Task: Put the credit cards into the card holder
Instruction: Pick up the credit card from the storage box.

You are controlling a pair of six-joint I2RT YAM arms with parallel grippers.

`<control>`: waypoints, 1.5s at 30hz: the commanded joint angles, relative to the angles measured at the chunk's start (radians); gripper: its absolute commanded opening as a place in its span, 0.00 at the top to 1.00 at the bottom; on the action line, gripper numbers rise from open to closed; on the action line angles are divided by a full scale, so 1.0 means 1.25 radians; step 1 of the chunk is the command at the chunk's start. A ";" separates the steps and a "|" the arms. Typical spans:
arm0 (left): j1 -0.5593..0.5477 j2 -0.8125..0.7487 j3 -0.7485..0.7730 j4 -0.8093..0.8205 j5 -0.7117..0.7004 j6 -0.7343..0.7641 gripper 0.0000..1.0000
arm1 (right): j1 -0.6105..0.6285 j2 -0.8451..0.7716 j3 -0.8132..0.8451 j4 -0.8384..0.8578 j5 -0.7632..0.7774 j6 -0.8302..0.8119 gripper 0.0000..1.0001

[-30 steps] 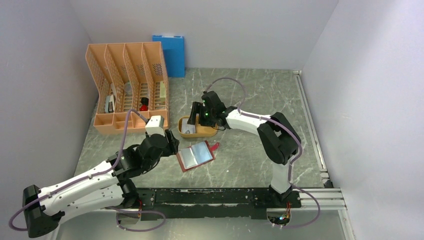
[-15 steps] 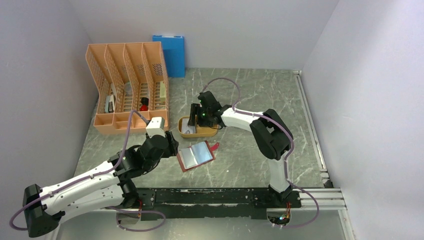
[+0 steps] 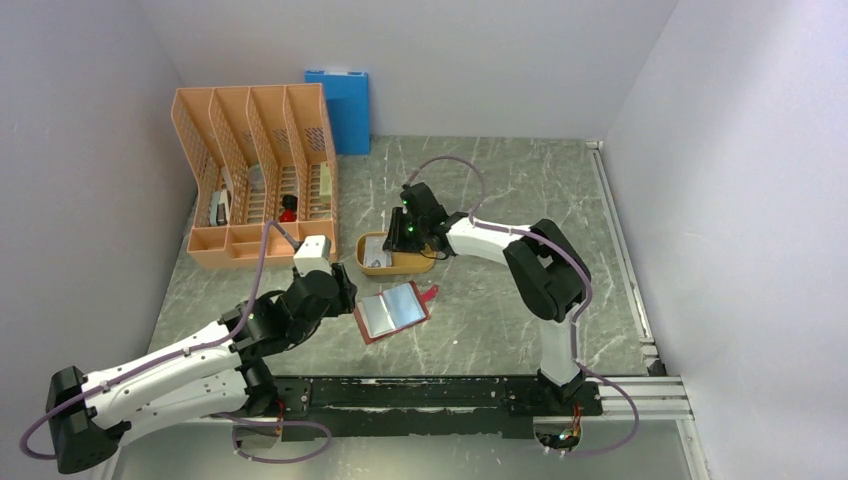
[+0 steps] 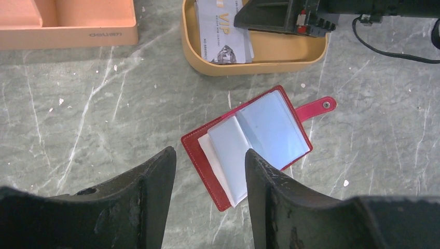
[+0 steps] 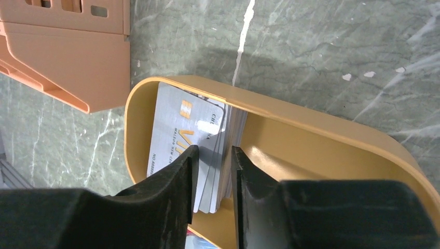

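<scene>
The credit cards (image 5: 179,129) are a stack of grey cards standing on edge against the left end of the orange oval tray (image 5: 321,135). My right gripper (image 5: 214,151) reaches down into the tray (image 3: 400,267), and its jaws are shut on the cards, one finger on each face of the stack. The card holder (image 3: 392,311) lies open on the table in front of the tray, red cover down and pale blue pockets up, with its tab to the right. My left gripper (image 4: 209,154) hovers part open well above the table, just off the back left corner of the card holder (image 4: 259,135), holding nothing.
An orange file organizer (image 3: 255,170) stands at the back left, its base (image 5: 67,57) close to the tray's left end. A blue folder (image 3: 340,108) leans on the back wall. The right arm's cable loops over the table behind the tray.
My right gripper's jaws have closed in from wide apart onto the card stack in the tray. The left arm and the card holder have hardly moved.
</scene>
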 commanded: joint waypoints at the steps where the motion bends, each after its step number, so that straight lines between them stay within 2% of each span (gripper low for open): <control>1: 0.004 0.004 -0.004 0.006 -0.013 -0.006 0.44 | -0.019 -0.019 -0.048 -0.014 -0.002 -0.001 0.71; 4: 0.004 0.003 -0.008 0.010 -0.014 -0.006 0.44 | -0.028 -0.040 -0.073 0.022 -0.032 0.007 0.73; 8: 0.004 0.007 -0.010 0.038 -0.015 -0.003 0.44 | -0.033 -0.074 -0.101 0.066 -0.048 0.011 0.64; 12: 0.028 0.071 0.011 0.141 0.020 0.028 0.44 | -0.032 -0.085 -0.100 0.069 -0.030 0.006 0.58; 19: 0.226 0.354 0.148 0.246 0.298 0.044 0.46 | -0.032 -0.102 -0.114 0.081 -0.003 0.038 0.56; 22: 0.264 0.445 0.202 0.266 0.348 0.043 0.46 | -0.032 -0.098 -0.103 0.083 -0.004 0.048 0.56; 31: 0.308 0.584 0.290 0.282 0.355 0.070 0.46 | -0.032 -0.084 -0.093 0.092 -0.022 0.062 0.55; 45: 0.330 0.668 0.313 0.254 0.309 0.089 0.42 | -0.033 -0.126 -0.171 0.126 -0.017 0.067 0.51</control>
